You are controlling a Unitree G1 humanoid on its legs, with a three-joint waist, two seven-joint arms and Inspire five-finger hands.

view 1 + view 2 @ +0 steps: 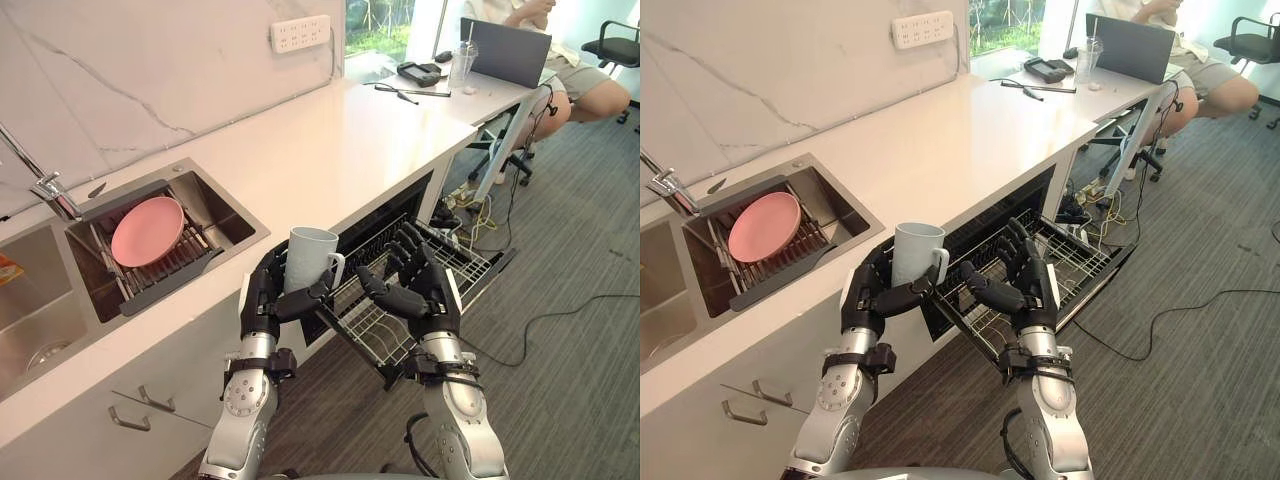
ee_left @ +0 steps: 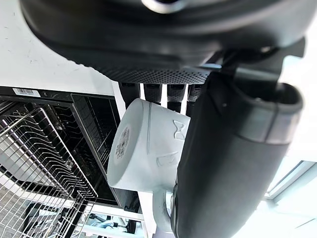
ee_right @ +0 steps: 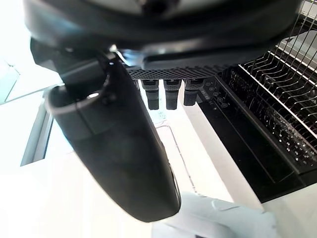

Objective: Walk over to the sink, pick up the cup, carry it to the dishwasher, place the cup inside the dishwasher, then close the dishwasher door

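A pale grey-blue cup [image 1: 309,259] with a handle stands upright in my left hand [image 1: 264,300], whose fingers and thumb curl round its lower body; the left wrist view shows the cup [image 2: 148,148] gripped against the fingers. It hangs in front of the counter edge, just left of the open dishwasher [image 1: 395,215]. The dishwasher's wire rack [image 1: 400,330] is pulled out below the counter. My right hand [image 1: 420,290] hovers over the rack with fingers slightly curled and nothing in it, close to the cup's handle.
A sink [image 1: 215,205] holds a pink plate [image 1: 147,230] on a drain rack, with a faucet [image 1: 45,185] behind. The white counter [image 1: 330,140] runs rightward to a desk with a laptop [image 1: 505,50], where a person [image 1: 580,70] sits. Cables [image 1: 560,320] lie on the carpet.
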